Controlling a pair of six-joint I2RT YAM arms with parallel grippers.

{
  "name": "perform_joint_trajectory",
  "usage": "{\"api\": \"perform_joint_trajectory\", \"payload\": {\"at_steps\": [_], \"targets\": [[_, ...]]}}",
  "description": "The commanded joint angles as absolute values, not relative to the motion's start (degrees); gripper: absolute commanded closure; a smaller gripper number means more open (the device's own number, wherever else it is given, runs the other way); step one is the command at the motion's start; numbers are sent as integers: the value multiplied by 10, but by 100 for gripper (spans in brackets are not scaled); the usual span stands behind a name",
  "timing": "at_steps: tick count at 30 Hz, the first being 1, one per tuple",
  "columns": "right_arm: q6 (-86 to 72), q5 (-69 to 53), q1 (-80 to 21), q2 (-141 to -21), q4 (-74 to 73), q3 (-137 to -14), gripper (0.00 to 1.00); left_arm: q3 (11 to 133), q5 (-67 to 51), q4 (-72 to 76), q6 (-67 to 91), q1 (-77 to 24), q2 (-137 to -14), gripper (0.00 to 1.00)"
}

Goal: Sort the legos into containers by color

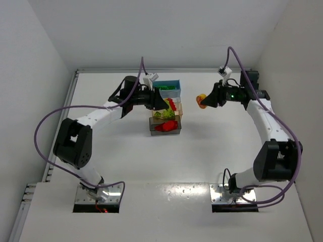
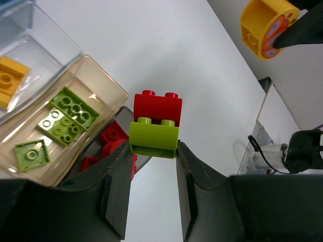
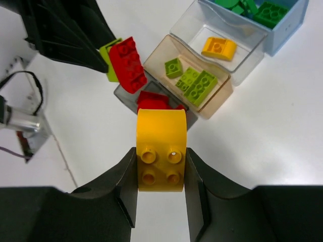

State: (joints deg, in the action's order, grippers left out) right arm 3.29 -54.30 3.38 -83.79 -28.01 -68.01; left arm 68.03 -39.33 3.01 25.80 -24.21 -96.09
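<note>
Arms both reach over the far half of the table (image 1: 202, 161), grippers pointing at each other.

- The left arm (image 1: 96, 117) has its elbow folded back above its base. The forearm runs to the right and the wrist is roughly level.
- The left gripper (image 2: 153, 151) is clamped on a lime brick (image 2: 153, 137) with a red brick (image 2: 157, 107) stuck on top. The pair hangs in the air at the row of bins, by the grey bin's edge as far as the wrist view shows.
- The right arm (image 1: 267, 121) has its elbow out beyond its base, and the forearm runs away and to the left.
- The right gripper (image 3: 161, 166) is clamped on a yellow brick (image 3: 161, 146), studs facing the wrist camera. It is held above bare table, apart from the bins on their right.

Bins stand in a row, side by side:
- blue bin (image 3: 285, 38): dark green bricks (image 3: 270, 11)
- clear bin (image 3: 194, 22): one yellow piece (image 3: 218, 48)
- tan bin (image 3: 219, 101): lime bricks (image 3: 194, 83)
- grey bin (image 3: 122, 94): red bricks (image 3: 151, 99)
</note>
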Motion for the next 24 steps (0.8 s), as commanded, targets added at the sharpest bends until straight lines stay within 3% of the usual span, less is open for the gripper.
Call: {"api": "perform_joint_trajectory", "payload": {"at_steps": [1,11,24], "targets": [[68,-488,-8,-878,-265,-743,98,671,-365,41,249,-222,-893,82],[41,-415,-116,-1055,-210,-888,97,593,-346,8,231,-130,-781,82],[23,-314,-180,-1210,-185,-1025,97,570,-369,2,236,-69,-756,82]]}}
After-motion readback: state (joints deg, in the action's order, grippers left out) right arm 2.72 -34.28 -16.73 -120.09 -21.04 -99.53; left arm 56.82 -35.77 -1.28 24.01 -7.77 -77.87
